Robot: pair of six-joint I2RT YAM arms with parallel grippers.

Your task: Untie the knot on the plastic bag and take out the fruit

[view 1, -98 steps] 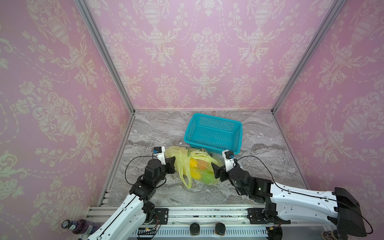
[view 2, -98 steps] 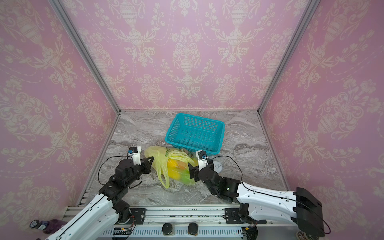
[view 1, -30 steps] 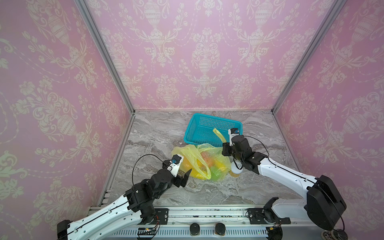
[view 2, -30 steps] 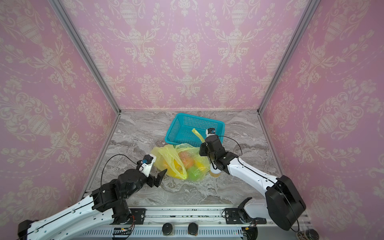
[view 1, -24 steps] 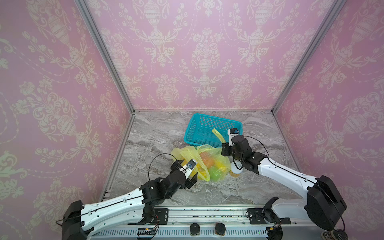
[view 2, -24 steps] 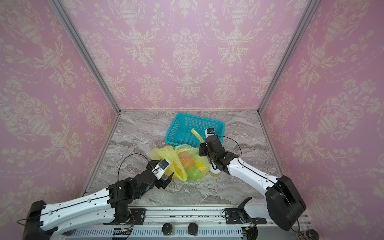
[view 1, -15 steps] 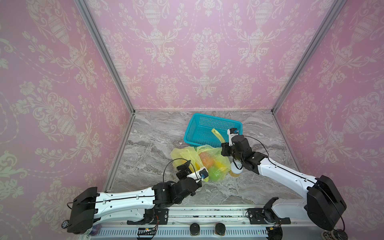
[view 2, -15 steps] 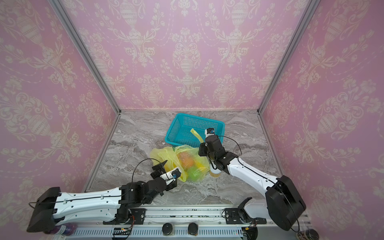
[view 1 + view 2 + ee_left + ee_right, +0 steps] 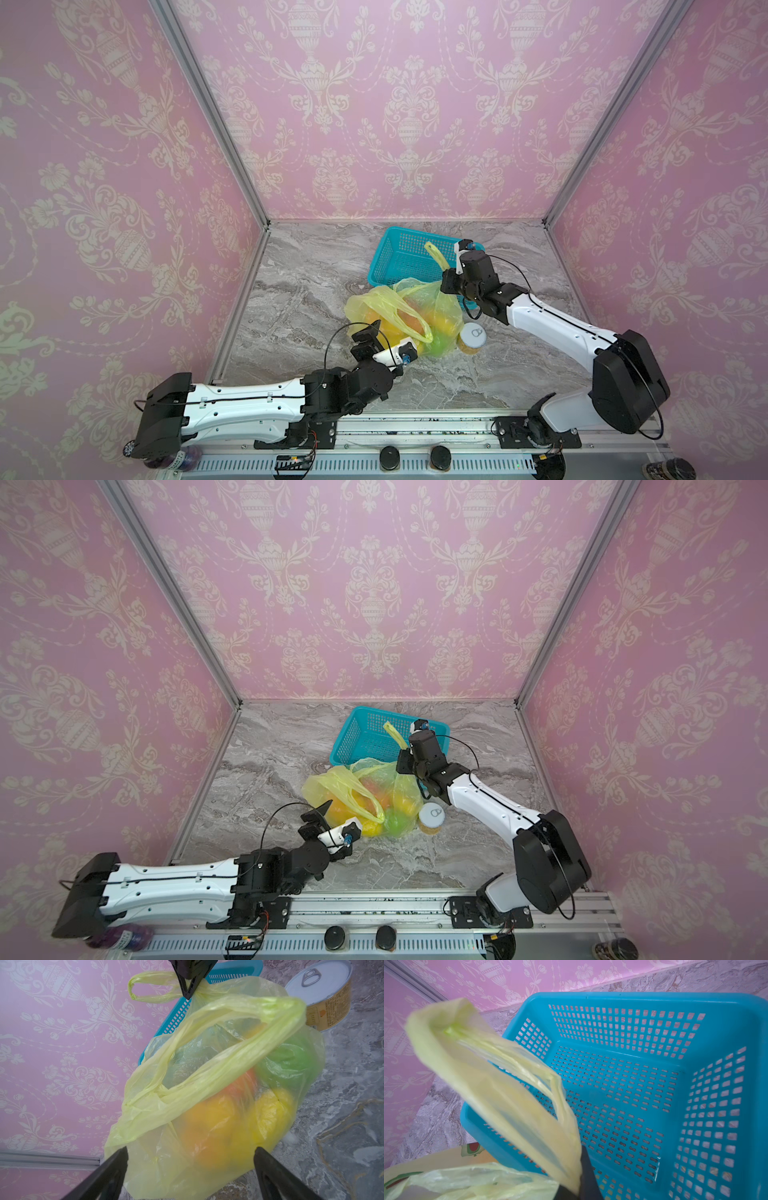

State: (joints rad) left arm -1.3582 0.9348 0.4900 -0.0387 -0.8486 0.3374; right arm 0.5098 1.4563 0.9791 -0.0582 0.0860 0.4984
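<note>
- plastic bag (image 9: 440, 307) sits mid-workspace on the marble table (image 9: 299, 291), just in front of the teal basket (image 9: 399, 257). It shows the same way in both top views.
- fruit (image 9: 207, 1126) is all inside the bag, seen through the film and blurry. There is an orange piece, a yellow piece (image 9: 270, 1113), a green piece (image 9: 291, 1064) and something reddish behind them.
- right gripper (image 9: 446, 277): jaws fully closed, pinching the bag at the base of one handle. The held handle loop (image 9: 500, 1088) stands up past the jaws, over the basket.
- free handle loop (image 9: 239, 1028) drapes across the top of the bag. The two loops are apart, not twisted together.
- left gripper (image 9: 367, 328): jaws spread wide, nothing between them. It is held well above the table at the bag's near-left end and points at the bag.
- in the left wrist view the two fingers (image 9: 108, 1172) flank the bag's bottom end. They may be brushing the film; the view is too close to tell.
- jar (image 9: 473, 336) has a white lid with a pull tab. It stands upright on the table just beside the bag on the right side, next to the green piece.
- right arm comes in from the right, its forearm passing behind the jar in the top views.
</note>
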